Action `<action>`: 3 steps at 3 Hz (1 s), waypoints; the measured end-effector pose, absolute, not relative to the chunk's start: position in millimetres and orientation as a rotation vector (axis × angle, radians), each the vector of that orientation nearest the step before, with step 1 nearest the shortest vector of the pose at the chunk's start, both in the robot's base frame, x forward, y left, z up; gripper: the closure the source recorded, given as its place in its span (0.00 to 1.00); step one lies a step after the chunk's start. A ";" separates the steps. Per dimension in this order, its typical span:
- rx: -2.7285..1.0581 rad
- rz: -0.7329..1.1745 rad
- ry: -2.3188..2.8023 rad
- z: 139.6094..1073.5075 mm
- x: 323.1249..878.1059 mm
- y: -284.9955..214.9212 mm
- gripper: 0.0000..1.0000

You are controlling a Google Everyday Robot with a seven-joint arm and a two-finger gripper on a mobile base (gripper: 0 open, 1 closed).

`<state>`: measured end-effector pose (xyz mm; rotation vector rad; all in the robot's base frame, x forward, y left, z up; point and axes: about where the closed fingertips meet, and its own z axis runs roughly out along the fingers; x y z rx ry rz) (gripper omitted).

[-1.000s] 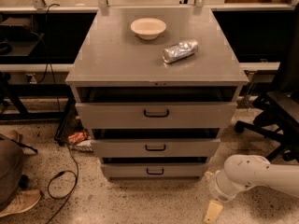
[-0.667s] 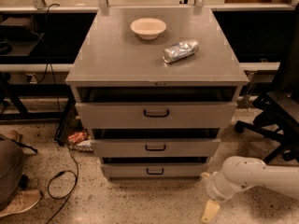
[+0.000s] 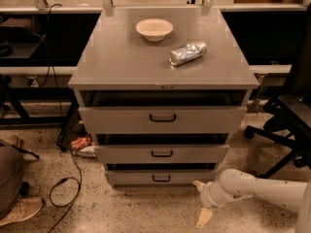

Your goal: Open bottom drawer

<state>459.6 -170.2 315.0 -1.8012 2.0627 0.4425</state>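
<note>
The bottom drawer (image 3: 160,177) is the lowest of three grey drawers in the metal cabinet (image 3: 121,67), with a small black bar handle (image 3: 161,178). A dark gap shows above its front panel. My gripper (image 3: 201,201) is low near the floor, just in front of the bottom drawer's right end, on a white arm (image 3: 262,191) that comes in from the right. Its two cream fingers (image 3: 204,218) are spread apart and hold nothing. It is not touching the handle.
A white bowl (image 3: 154,29) and a crushed silver can (image 3: 187,53) lie on the cabinet top. A black office chair (image 3: 286,120) stands at the right. A cable (image 3: 68,183), a shoe (image 3: 22,210) and snack wrappers (image 3: 81,143) lie on the floor at the left.
My arm has moved left toward the cabinet's lower right corner. A second finger still shows near the bottom drawer's right end. The drawers have not moved.
</note>
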 end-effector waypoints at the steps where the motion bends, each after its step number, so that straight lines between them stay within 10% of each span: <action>1: -1.804 0.436 2.061 314.5 460.9 -171.0 0.00; 3: -1.807 0.324 2.023 249.4 504.0 -189.5 0.00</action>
